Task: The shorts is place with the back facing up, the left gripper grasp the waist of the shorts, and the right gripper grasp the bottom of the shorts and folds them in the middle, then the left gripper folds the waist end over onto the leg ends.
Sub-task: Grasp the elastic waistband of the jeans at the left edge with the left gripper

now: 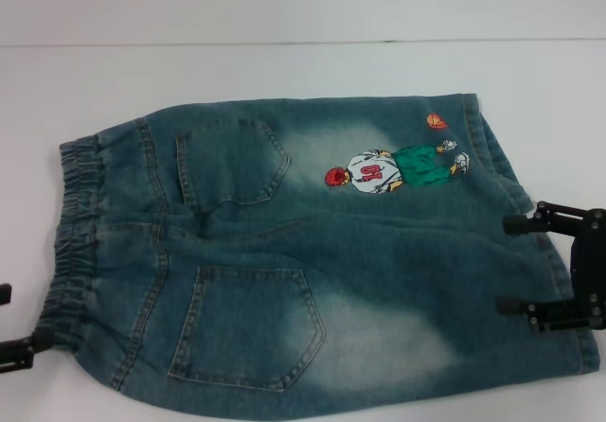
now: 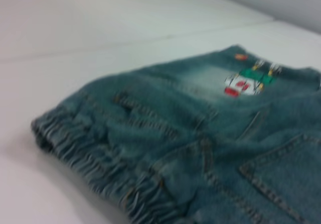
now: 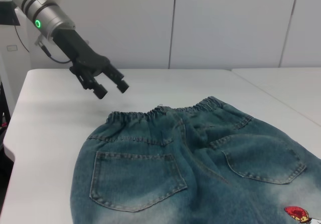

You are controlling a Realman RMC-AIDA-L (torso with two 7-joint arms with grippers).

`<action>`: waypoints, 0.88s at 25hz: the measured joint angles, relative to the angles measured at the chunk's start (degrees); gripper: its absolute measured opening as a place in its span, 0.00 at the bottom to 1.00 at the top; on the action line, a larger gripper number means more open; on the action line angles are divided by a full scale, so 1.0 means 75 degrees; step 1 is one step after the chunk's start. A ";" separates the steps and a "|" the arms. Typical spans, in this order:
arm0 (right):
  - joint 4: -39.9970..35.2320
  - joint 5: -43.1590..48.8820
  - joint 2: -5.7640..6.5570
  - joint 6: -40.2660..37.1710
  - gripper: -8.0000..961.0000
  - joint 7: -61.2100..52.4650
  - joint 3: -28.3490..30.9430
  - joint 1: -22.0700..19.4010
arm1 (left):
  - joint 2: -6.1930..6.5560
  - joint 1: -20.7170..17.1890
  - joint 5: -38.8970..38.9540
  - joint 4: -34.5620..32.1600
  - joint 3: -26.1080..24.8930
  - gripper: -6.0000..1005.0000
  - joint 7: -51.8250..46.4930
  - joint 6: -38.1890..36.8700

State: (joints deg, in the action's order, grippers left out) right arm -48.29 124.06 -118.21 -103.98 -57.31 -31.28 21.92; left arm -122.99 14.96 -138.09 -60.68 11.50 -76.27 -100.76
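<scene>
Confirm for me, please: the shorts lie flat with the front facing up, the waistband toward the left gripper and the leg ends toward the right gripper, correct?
Not quite: the shorts lie back up, as the two patch pockets in the head view show. The rest holds: the waistband is toward the left gripper and the leg ends toward the right gripper.

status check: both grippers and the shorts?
Left gripper open, above the table, short of the waistband. Right gripper open over the leg hems. Shorts flat, back up, ungrasped. Nothing in the way.
</scene>
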 joint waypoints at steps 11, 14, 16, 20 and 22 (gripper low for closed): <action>-0.0019 0.0006 0.0000 0.0157 0.98 -0.0072 -0.0024 0.0042 | 0.0033 0.0166 -0.0445 0.0111 0.0695 0.93 -0.0745 0.0519; -0.0009 0.0006 0.0000 0.0212 0.98 -0.0080 -0.0045 0.0043 | 0.0053 0.0265 -0.0592 0.0289 0.0723 0.93 -0.0750 0.0609; 0.0000 0.0006 -0.0001 0.0224 0.98 -0.0080 -0.0048 0.0043 | 0.0057 0.0304 -0.0704 0.0388 0.0780 0.93 -0.0760 0.0743; -0.0006 0.0005 -0.0014 0.0225 0.98 -0.0108 -0.0016 0.0042 | 0.0057 0.0321 -0.0767 0.0472 0.0830 0.93 -0.0771 0.0898; -0.0013 0.0005 -0.0015 0.0225 0.98 -0.0139 -0.0011 0.0042 | 0.0056 0.0334 -0.0771 0.0508 0.0843 0.93 -0.0778 0.0915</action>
State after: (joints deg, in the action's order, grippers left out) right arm -48.38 124.10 -118.32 -102.29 -58.36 -31.36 22.24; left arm -122.57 17.47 -143.87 -56.87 17.82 -82.10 -93.89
